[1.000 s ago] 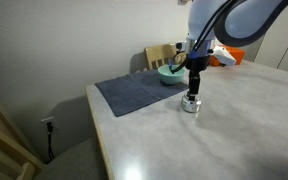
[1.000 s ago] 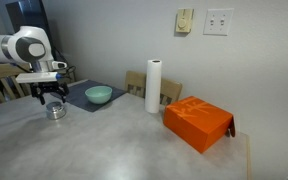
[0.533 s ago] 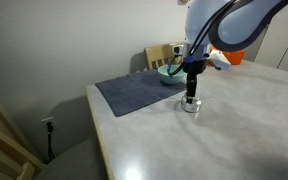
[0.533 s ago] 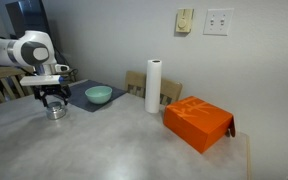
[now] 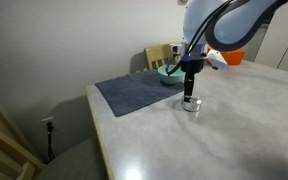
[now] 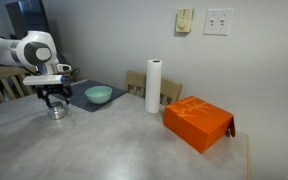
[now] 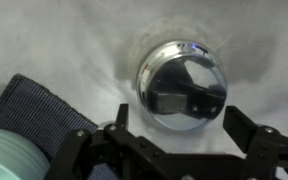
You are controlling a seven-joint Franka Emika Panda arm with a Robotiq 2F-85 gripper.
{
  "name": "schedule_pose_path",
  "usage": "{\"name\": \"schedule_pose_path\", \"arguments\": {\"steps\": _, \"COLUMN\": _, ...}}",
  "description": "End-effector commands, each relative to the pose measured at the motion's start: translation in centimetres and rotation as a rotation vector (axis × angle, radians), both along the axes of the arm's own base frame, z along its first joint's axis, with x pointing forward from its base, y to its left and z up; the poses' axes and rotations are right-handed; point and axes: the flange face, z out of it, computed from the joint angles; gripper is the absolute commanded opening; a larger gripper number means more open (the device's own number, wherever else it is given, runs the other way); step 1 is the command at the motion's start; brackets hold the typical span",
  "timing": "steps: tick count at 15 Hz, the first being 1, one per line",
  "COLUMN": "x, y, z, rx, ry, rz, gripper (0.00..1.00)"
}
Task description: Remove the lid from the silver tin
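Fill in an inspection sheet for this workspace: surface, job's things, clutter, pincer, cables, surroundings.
Surface: pale tabletop, partly covered by a dark mat.
Job's things: silver tin stands on the bare tabletop beside the mat; lid appears seated on it.
Clutter: teal bowl on the mat; paper towel roll upright; orange box well apart from the tin.
Pincer: pincer open, just above the lid; contact cannot be told.
Cables: nothing seen on the table.
Surroundings: wall plates; wooden chair behind the table.
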Motion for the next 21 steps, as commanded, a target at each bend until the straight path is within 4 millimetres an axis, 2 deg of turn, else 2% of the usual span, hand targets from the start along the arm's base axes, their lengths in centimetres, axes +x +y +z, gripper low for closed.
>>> {"name": "schedule_pose_path", "arguments": {"steps": 1, "x": 0.19, "y": -0.41, "z": 0.16, "rx": -0.02, "ry": 0.029, "rz": -0.066, "gripper": 1.0}}
{"name": "schedule_pose_path", "arguments": {"steps": 13, "x": -0.4, "y": -0.79, "z": 0.1, "rx": -0.029, "ry": 0.093, "rz": -0.269, "gripper": 1.0}}
{"name": "schedule_pose_path", "arguments": {"steps": 14, "x": -0.42, "y": -0.8, "z": 0.1, "rx": -0.03, "ry": 0.094, "rz": -0.276, "gripper": 0.75}}
{"name": "schedule_pose_path", "arguments": {"steps": 15, "x": -0.44, "y": -0.79, "z": 0.15, "rx": -0.031, "ry": 0.096, "rz": -0.283, "gripper": 0.74}}
{"name": "schedule_pose_path", "arguments": {"steps": 19, "x": -0.37, "y": -0.77, "z": 0.64, "rx": -0.036, "ry": 0.095, "rz": -0.302, "gripper": 0.45}}
{"name": "schedule_pose_path", "arguments": {"steps": 21, "x": -0.46, "y": -0.79, "z": 0.56, "rx": -0.042, "ry": 0.101, "rz": -0.31, "gripper": 0.44}}
